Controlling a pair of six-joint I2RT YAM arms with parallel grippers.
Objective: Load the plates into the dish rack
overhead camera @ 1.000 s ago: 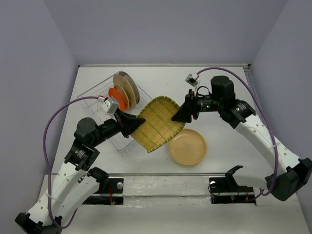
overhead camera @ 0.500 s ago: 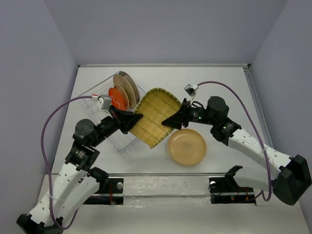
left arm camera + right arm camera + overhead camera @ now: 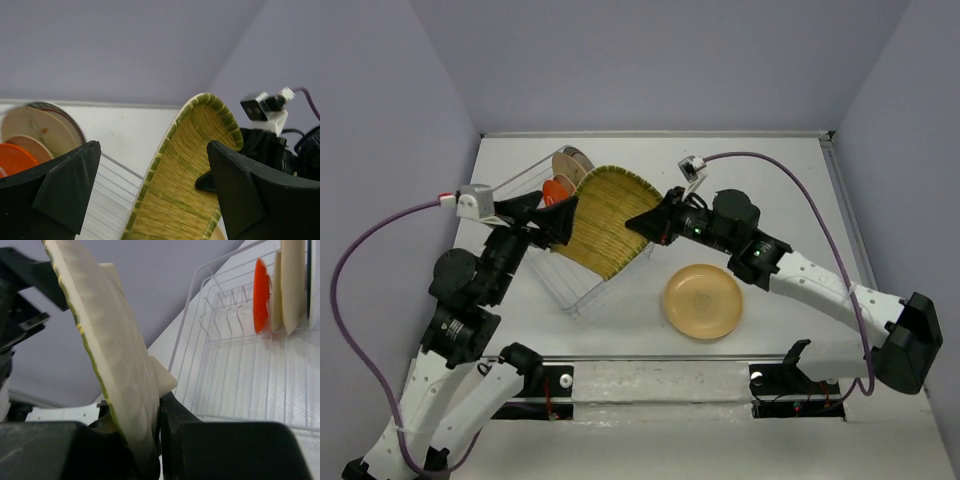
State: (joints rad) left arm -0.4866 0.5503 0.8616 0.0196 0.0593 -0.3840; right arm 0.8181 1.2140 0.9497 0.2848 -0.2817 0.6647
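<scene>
The dish rack, a clear thin-wire basket, sits at 9 o'clock on the table. Over it the ribbed yellow plate stands on edge, with the right gripper pinching its 3 o'clock rim and the left gripper spread wide at its 9 o'clock side. A smooth tan plate lies flat at 5 o'clock; a small orange one stands racked.

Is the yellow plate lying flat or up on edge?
On edge, tilted: the right gripper pinches the yellow plate by its rim; the left gripper stands open.
</scene>
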